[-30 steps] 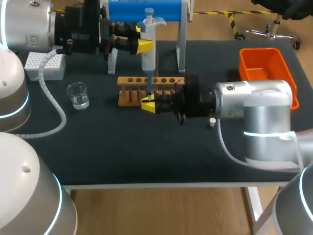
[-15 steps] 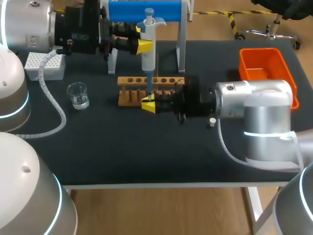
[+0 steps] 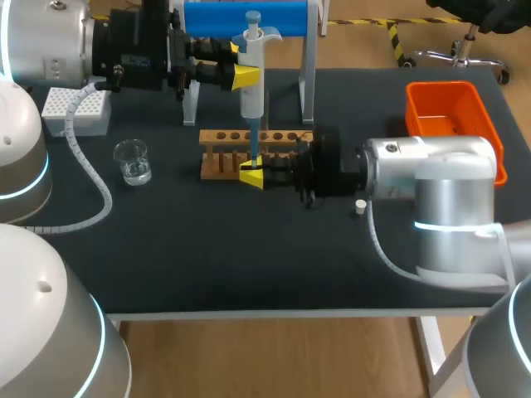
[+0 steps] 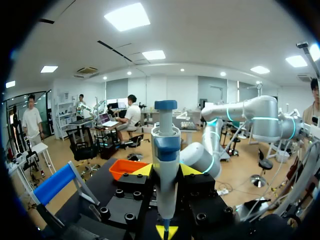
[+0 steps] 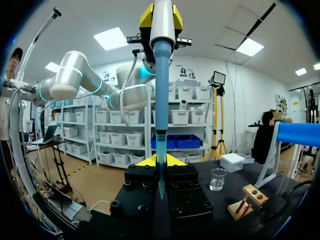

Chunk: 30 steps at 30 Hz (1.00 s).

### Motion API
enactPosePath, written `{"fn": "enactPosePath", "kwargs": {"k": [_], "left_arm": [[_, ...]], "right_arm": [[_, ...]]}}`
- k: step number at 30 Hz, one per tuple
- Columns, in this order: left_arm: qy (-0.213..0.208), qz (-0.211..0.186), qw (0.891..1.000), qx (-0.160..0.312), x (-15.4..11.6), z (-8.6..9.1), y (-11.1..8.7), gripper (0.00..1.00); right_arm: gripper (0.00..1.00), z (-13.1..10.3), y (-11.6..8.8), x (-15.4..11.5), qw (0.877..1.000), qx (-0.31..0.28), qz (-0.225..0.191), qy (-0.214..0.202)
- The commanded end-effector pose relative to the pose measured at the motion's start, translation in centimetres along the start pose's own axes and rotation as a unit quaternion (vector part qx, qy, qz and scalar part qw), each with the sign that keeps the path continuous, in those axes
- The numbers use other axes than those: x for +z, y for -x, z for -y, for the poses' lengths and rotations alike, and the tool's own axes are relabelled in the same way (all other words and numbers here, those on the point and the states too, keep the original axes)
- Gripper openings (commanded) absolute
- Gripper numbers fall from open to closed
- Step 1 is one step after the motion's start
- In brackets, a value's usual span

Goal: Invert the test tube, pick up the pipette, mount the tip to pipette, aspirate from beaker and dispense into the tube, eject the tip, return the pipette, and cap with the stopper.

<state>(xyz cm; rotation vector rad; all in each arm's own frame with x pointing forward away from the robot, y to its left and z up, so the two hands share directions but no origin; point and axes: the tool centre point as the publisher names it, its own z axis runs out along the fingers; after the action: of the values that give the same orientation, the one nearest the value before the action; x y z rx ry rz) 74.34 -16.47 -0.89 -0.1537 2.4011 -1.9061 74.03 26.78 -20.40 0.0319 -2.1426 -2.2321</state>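
My left gripper [image 3: 246, 77] is shut on the white and blue pipette [image 3: 251, 83], holding it upright above the wooden rack [image 3: 224, 149]. In the left wrist view the pipette [image 4: 166, 165] stands between my left gripper's [image 4: 166, 172] yellow tips. Its blue shaft [image 3: 253, 145] points straight down into a clear pipette tip [image 5: 160, 150]. My right gripper [image 5: 160, 161] is shut on that tip, just in front of the rack, directly under the pipette. In the head view the right gripper [image 3: 251, 176] hides most of the tip. The tip's end [image 5: 160, 192] hangs free below the gripper's fingers.
A glass beaker [image 3: 133, 160] with liquid stands at the left, and a white tip box [image 3: 76, 110] behind it. The blue pipette stand [image 3: 245, 18] is at the back. An orange bin [image 3: 452, 116] sits at the right, with a small white stopper [image 3: 360, 205] beside my right arm.
My right wrist has shifted very slightly by the rack. The pipette, the tip and the left arm have stayed where they were.
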Motion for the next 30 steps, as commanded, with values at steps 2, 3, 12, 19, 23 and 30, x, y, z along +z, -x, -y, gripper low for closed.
{"fn": "enactPosePath", "kwargs": {"k": [2, 3, 12, 19, 23, 30], "left_arm": [[0.0, 0.0, 1.0, 0.0, 0.0, -0.3, 0.0, 0.0], [0.0, 0.0, 1.0, 0.0, 0.0, -0.3, 0.0, 0.0], [0.0, 0.0, 1.0, 0.0, 0.0, -0.3, 0.0, 0.0], [0.0, 0.0, 1.0, 0.0, 0.0, -0.3, 0.0, 0.0], [0.0, 0.0, 1.0, 0.0, 0.0, -0.3, 0.0, 0.0], [0.0, 0.0, 1.0, 0.0, 0.0, -0.3, 0.0, 0.0]], "right_arm": [[0.0, -0.3, -0.3, -0.2, 1.0, 0.002, 0.005, 0.003], [0.0, -0.3, -0.3, -0.2, 1.0, 0.003, 0.005, 0.003], [0.0, -1.0, -0.3, -0.3, 1.0, 0.005, 0.01, 0.002], [0.0, -2.3, -0.3, -0.1, 1.0, -0.004, 0.009, 0.007], [0.44, -2.2, -0.2, -0.2, 1.0, -0.003, 0.008, 0.005], [1.0, -1.4, -0.3, -0.8, 1.0, 0.001, 0.011, 0.001]]}}
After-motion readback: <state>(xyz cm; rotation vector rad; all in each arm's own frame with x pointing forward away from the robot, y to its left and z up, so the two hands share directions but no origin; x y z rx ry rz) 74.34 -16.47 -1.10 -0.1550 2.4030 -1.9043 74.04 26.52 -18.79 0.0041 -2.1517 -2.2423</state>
